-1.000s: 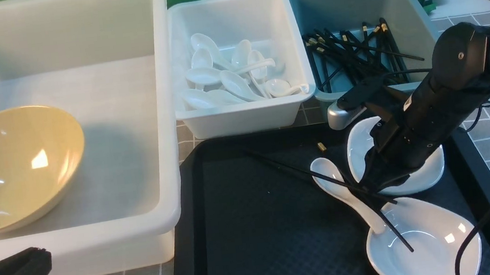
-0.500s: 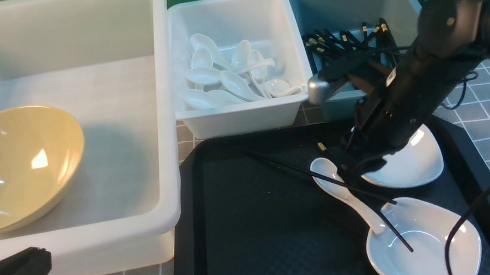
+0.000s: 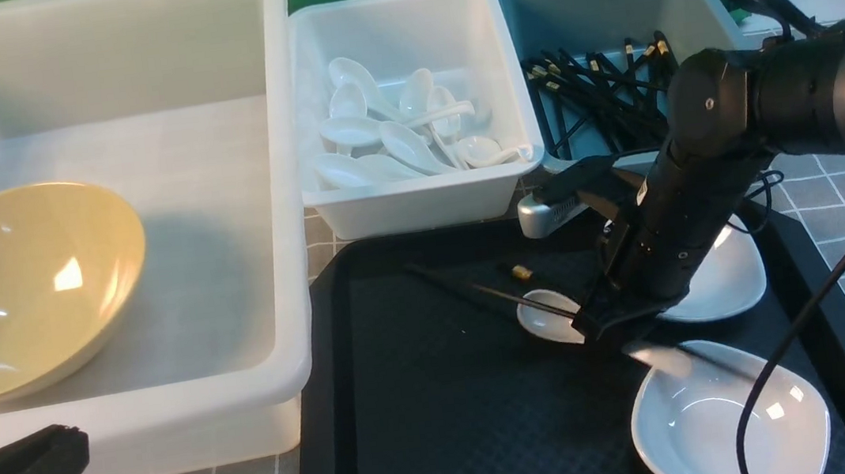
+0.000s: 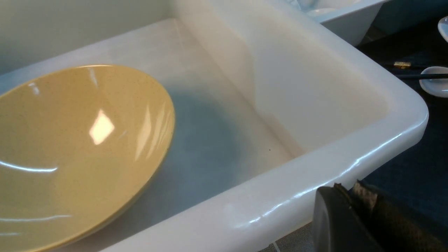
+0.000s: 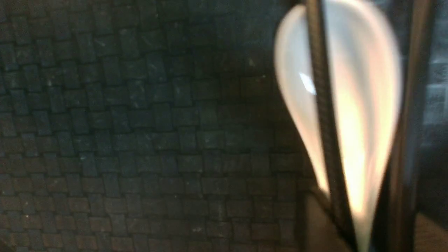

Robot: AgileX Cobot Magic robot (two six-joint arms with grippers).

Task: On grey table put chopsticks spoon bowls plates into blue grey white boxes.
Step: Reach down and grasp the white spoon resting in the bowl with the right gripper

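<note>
Lower right, the right gripper (image 3: 598,322) straddles the spoon (image 3: 547,321), grip unclear; lower left, the left gripper (image 3: 57,455) sits closed, empty.

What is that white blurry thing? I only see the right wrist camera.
Observer: A white spoon on the black tray, right by the right gripper.
Operator: Where do spoons go?
Observer: More spoons lie in the white box beyond the tray.
Operator: What else is on the tray?
Observer: Black chopsticks, one white plate nearer the robot, another behind it.
</note>
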